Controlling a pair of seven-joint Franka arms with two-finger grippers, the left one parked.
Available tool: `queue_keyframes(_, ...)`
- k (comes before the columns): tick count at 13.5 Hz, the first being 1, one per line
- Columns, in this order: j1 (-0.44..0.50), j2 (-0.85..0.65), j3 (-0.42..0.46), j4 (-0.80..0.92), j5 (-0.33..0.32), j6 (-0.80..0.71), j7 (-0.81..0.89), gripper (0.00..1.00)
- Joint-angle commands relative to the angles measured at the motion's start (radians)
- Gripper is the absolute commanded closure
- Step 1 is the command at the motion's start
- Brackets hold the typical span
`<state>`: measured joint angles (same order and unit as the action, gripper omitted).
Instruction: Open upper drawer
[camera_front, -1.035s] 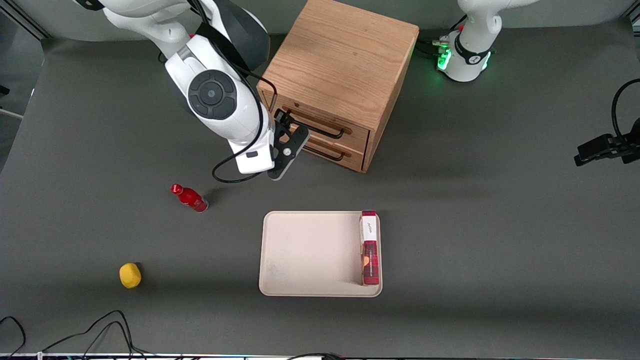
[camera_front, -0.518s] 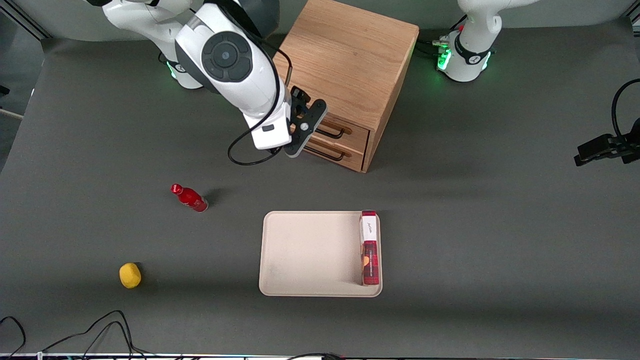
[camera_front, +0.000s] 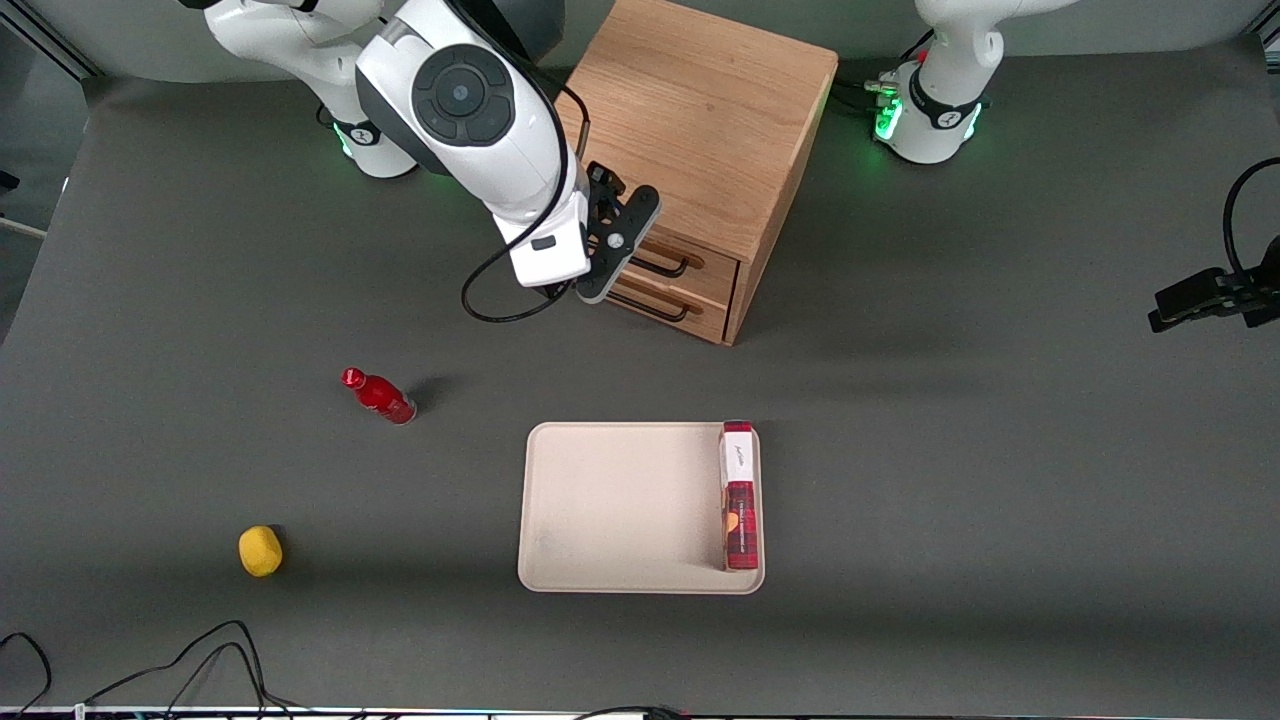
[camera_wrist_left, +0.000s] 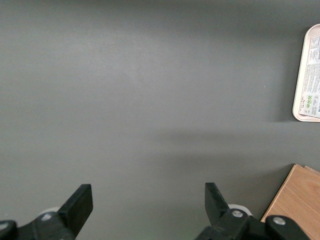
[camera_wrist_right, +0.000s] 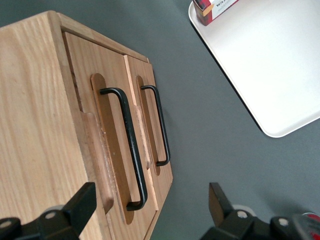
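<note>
The wooden cabinet (camera_front: 690, 130) stands away from the front camera. Its upper drawer (camera_front: 705, 264) is shut, with a black wire handle (camera_front: 668, 266). The matching lower drawer (camera_front: 695, 312) is shut below it. My right gripper (camera_front: 612, 245) hovers just in front of the drawer fronts, at the end of the handles toward the working arm, and covers part of them. In the right wrist view the gripper (camera_wrist_right: 150, 205) is open and empty. The upper drawer's handle (camera_wrist_right: 131, 150) ends between its fingertips, untouched. The lower handle (camera_wrist_right: 160, 125) lies beside it.
A beige tray (camera_front: 610, 500) lies nearer the front camera, with a red box (camera_front: 739, 495) on its edge. A red bottle (camera_front: 380, 396) and a yellow object (camera_front: 260, 550) lie toward the working arm's end. Cables trail at the table's front edge.
My right gripper has moved away from the front camera and sideways along the drawer fronts, from the cabinet's corner to the handles. The drawers have not moved.
</note>
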<state>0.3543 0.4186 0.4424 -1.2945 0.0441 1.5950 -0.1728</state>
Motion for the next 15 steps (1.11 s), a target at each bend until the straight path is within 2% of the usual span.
queue_keyframes(1, 0.008, 0.0, -0.001, -0.022, -0.021, 0.011, 0.016, 0.0)
queue_keyframes(15, 0.017, -0.001, 0.001, -0.203, -0.05, 0.21, 0.0, 0.0)
